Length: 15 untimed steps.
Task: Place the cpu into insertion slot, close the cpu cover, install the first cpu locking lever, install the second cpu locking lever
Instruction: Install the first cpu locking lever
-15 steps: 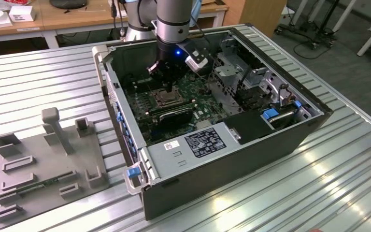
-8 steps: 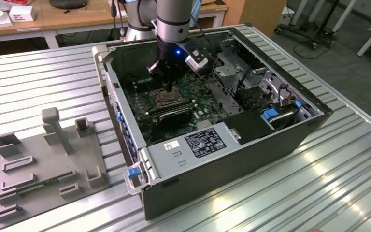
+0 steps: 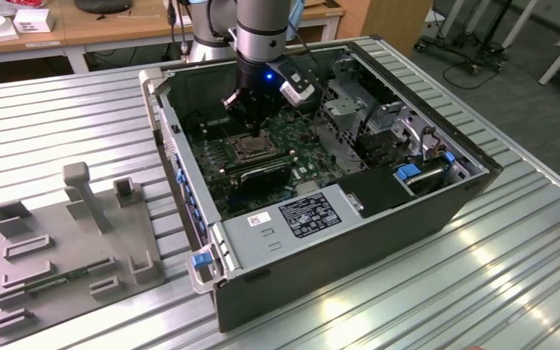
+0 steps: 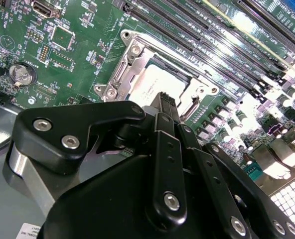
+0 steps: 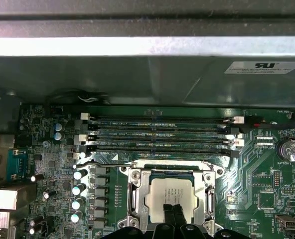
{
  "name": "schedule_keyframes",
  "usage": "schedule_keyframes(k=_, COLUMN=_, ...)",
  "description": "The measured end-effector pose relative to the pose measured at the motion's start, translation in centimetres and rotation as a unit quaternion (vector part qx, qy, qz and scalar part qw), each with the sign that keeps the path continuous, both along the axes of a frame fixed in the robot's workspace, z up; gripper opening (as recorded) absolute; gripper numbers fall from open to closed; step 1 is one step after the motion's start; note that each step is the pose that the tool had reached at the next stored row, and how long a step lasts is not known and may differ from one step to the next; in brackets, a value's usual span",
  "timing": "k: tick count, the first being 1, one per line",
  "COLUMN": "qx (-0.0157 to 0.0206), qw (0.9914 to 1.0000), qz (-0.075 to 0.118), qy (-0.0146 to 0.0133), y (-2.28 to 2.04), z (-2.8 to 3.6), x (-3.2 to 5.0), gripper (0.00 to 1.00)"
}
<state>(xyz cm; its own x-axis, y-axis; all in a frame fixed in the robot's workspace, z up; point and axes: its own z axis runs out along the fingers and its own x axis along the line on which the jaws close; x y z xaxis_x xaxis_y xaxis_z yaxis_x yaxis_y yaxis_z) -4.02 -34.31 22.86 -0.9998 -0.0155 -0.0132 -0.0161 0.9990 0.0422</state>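
The cpu is a pale silvery square lying flat in the insertion slot on the green board. The cpu cover, a silvery frame with a cut-out middle, lies down around the chip. My gripper hangs inside the open computer case, its black fingertips pressed together just over the chip's near edge. Nothing is held between them. Whether the tips touch the chip cannot be told. The gripper's body hides the socket's near side in both wrist views.
Long black memory slots run beside the socket. A row of capacitors and a coin battery flank it. The case's walls and a drive cage hem the board in. A grey fixture plate lies at the exterior view's left.
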Motion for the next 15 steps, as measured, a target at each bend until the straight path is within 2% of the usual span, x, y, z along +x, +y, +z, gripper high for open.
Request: schedule_keyframes(k=15, qx=-0.0002, qw=1.00000, qz=0.000, qy=0.0001, y=0.00, z=0.28, x=0.00, gripper=0.11)
